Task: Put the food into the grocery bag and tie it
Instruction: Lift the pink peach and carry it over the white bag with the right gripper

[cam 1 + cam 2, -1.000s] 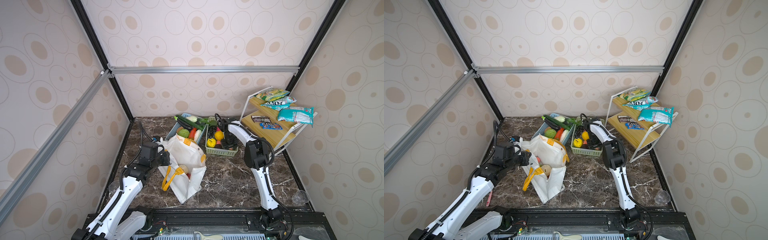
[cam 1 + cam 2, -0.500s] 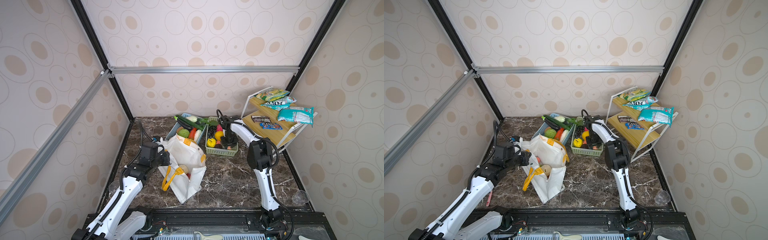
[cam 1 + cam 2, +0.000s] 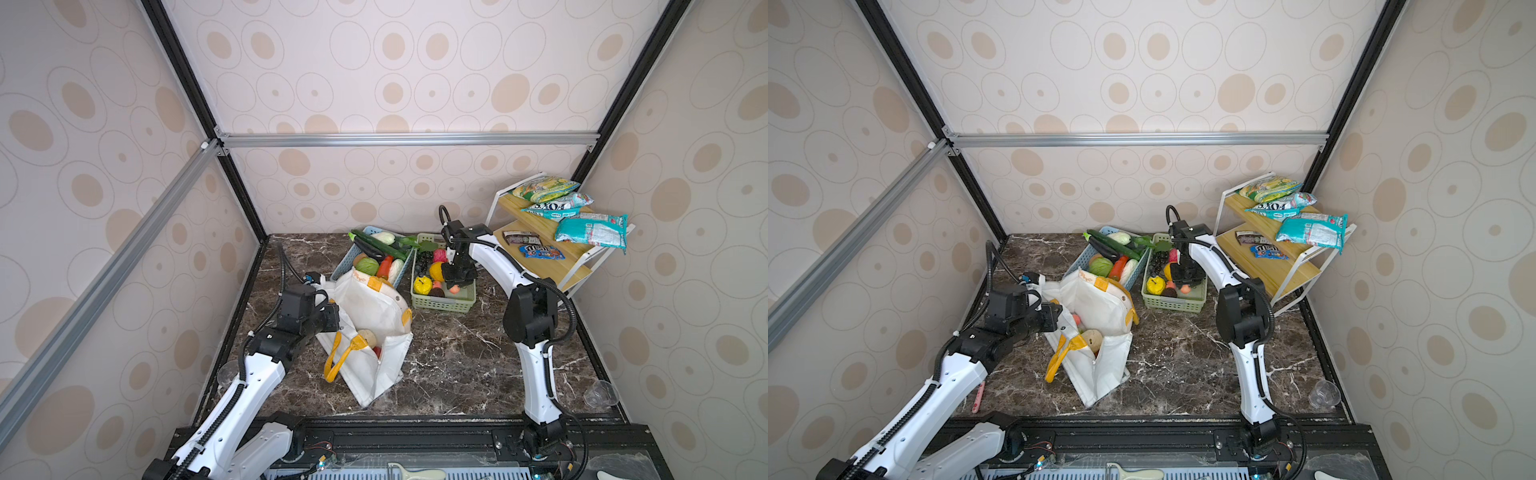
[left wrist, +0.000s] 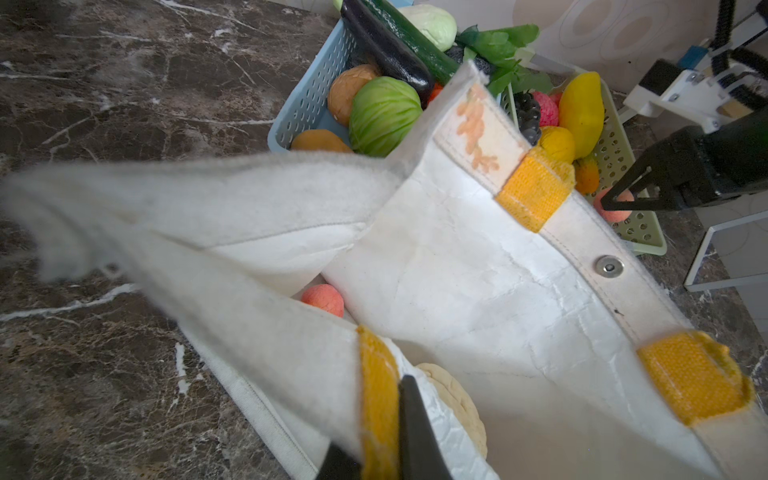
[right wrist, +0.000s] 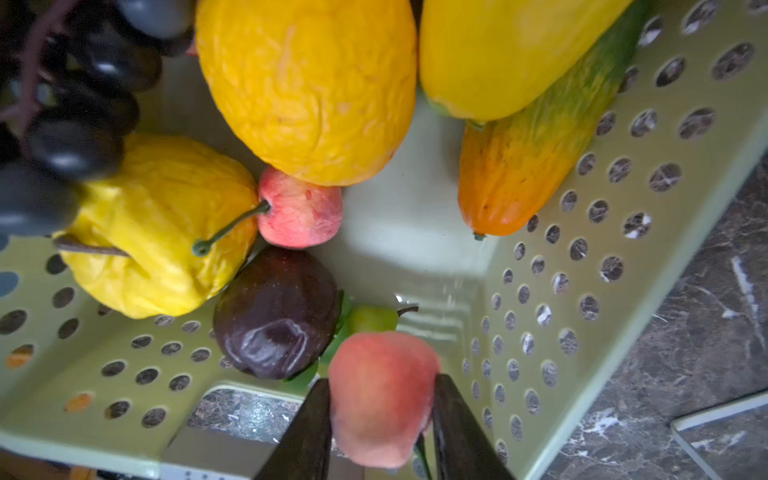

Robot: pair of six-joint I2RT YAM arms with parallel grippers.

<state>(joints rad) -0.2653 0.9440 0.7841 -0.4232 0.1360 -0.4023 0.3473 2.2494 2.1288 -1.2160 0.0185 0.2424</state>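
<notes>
The white grocery bag (image 3: 376,305) (image 3: 1100,297) (image 4: 457,291) stands open left of centre, with a pink fruit (image 4: 323,299) and a tan round piece (image 4: 457,405) inside. My left gripper (image 3: 332,320) (image 3: 1054,318) (image 4: 378,415) is shut on the bag's near rim at a yellow strap tab. More food lies in the green basket (image 3: 444,306) (image 5: 623,249): a yellow pear (image 5: 158,241), an orange (image 5: 311,83), a dark plum (image 5: 276,311), grapes (image 5: 75,104). My right gripper (image 3: 455,286) (image 3: 1185,286) (image 5: 382,380) is shut on a pink-orange peach (image 5: 382,407), held over the basket's front corner.
A blue basket (image 3: 344,259) of vegetables stands behind the bag, touching the green one. A wooden rack (image 3: 540,259) with snack packets fills the back right corner. Clear cups sit at the front right (image 3: 600,392) and beside the left arm (image 3: 226,372).
The right arm's elbow has swung a little to the right and its gripper has risen, drawing slightly back from the green basket's front, still holding the peach. The left arm and bag have not moved.
</notes>
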